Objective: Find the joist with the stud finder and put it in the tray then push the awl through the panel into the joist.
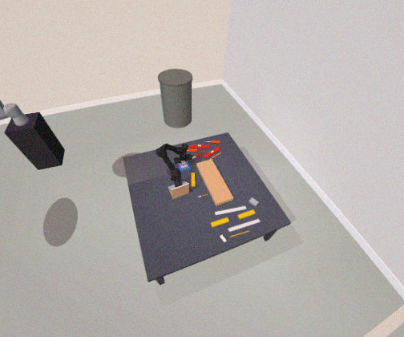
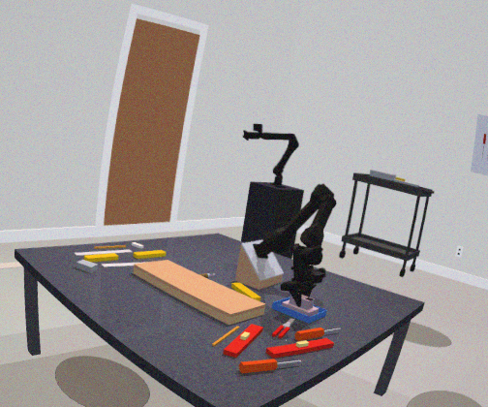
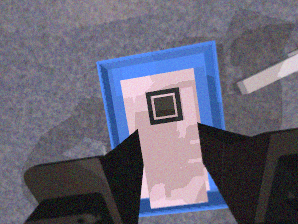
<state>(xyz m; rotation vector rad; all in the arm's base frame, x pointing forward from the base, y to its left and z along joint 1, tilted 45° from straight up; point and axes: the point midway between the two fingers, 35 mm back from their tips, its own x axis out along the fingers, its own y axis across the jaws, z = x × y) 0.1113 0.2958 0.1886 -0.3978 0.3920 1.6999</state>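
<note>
My gripper (image 1: 183, 161) (image 2: 304, 297) (image 3: 164, 128) is shut on the pale pink stud finder (image 1: 183, 164) (image 2: 307, 304) (image 3: 172, 172), holding its raised body. The stud finder's wide base lies within the walls of the blue tray (image 1: 184, 169) (image 2: 281, 308) (image 3: 220, 100); whether it rests on the tray's bottom I cannot tell. The dark square window on the stud finder faces up in the wrist view. The tan floor panel (image 1: 217, 180) (image 2: 193, 290) lies beside the tray. The awl (image 1: 204, 196) (image 2: 206, 275) lies on the table by the panel's far side in the exterior view; the joist is hidden.
My arm stands on a wooden wedge (image 1: 180, 191) (image 2: 259, 277). A yellow block (image 1: 193, 180) (image 2: 245, 291) lies between wedge and panel. Pliers (image 1: 196, 156) (image 2: 281, 330), red levels (image 2: 299, 348) and orange screwdrivers (image 2: 259, 365) lie near the tray. White strips (image 1: 230, 210) and yellow blocks lie beyond the panel.
</note>
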